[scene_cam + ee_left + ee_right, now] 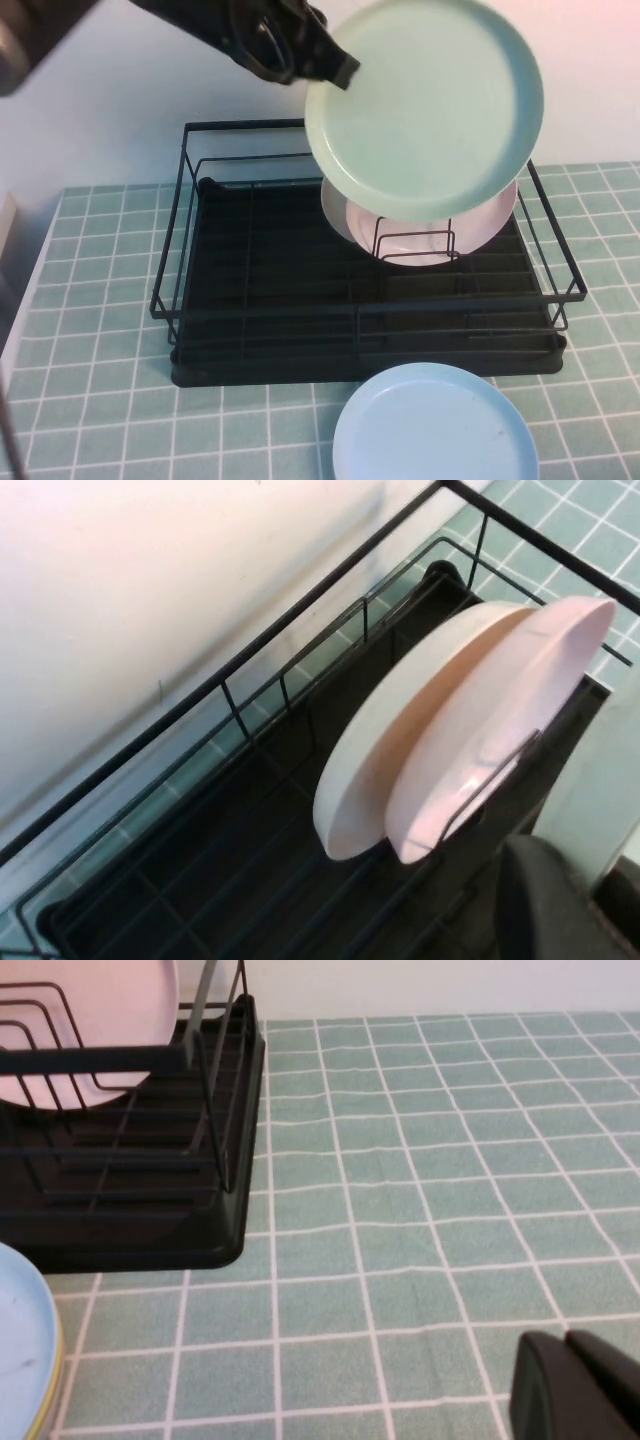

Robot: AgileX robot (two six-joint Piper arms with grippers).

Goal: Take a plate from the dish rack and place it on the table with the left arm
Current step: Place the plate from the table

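Note:
My left gripper (335, 65) is shut on the left rim of the pale mint-green plate (425, 105) and holds it tilted in the air above the back right of the black wire dish rack (260, 260). In the left wrist view the plate's edge (600, 790) shows between the dark fingers (545, 900). The teal tiled table (100, 400) lies below. My right gripper (570, 1385) is shut and empty, low over bare tiles to the right of the rack, outside the high view.
A pale pink plate (480, 225) and a whitish plate (400, 740) stand upright in the rack's dividers under the held plate. A sky-blue plate (435, 425) lies on the table in front of the rack. A wall rises behind the rack.

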